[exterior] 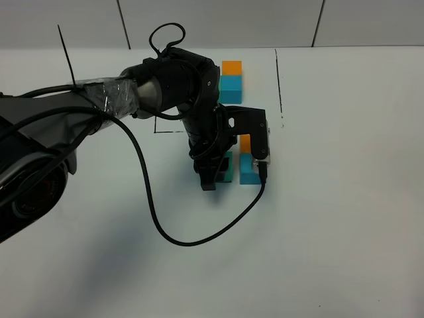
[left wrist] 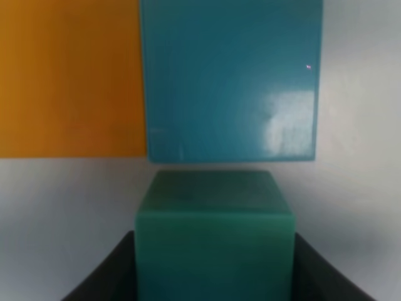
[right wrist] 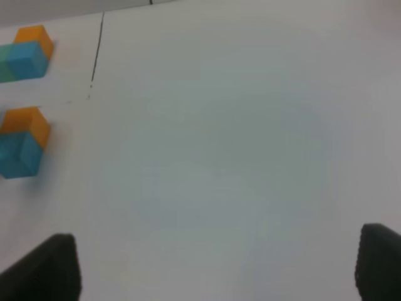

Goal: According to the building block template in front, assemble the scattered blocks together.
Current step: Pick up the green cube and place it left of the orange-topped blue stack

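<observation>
The template sits at the back: an orange cube [exterior: 232, 67] and a blue cube [exterior: 231, 88] show, its teal-green cube is hidden behind my left arm, and a black frame line [exterior: 279, 79] runs beside them. My left gripper [exterior: 218, 175] is shut on the loose teal-green cube [exterior: 227, 165]. In the left wrist view this cube [left wrist: 215, 238] sits between the dark fingers [left wrist: 103, 279], close against the loose blue cube [left wrist: 229, 81], with the loose orange cube [left wrist: 69, 75] adjoining the blue one. My right gripper [right wrist: 219, 269] is open and empty over bare table.
A black cable [exterior: 192, 240] loops from the left arm over the table in front of the blocks. The left arm's bulk covers the table's left part. In the right wrist view the loose blue [right wrist: 19, 155] and orange [right wrist: 25, 122] cubes lie far off.
</observation>
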Robot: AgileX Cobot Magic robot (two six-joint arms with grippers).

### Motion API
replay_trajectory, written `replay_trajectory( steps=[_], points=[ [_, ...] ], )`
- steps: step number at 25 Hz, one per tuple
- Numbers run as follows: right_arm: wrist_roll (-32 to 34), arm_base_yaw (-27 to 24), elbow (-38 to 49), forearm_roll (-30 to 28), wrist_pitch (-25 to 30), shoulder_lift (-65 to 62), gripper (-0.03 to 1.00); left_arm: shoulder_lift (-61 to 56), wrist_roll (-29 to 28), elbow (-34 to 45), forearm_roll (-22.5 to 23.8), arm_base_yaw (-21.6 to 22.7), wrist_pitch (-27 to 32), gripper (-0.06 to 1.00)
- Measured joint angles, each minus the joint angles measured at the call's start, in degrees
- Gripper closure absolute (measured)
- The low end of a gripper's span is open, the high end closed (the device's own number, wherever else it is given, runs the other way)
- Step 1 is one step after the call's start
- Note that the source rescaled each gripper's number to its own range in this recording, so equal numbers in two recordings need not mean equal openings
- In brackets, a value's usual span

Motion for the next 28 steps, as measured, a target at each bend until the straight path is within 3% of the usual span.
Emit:
replay_trajectory(
  steps=[28],
  points=[
    [0.0, 0.0, 0.0, 0.0, 0.0, 0.0, 0.2, 0.11, 1.7, 0.0, -2.56, 0.05, -0.33, 0.94]
  ],
)
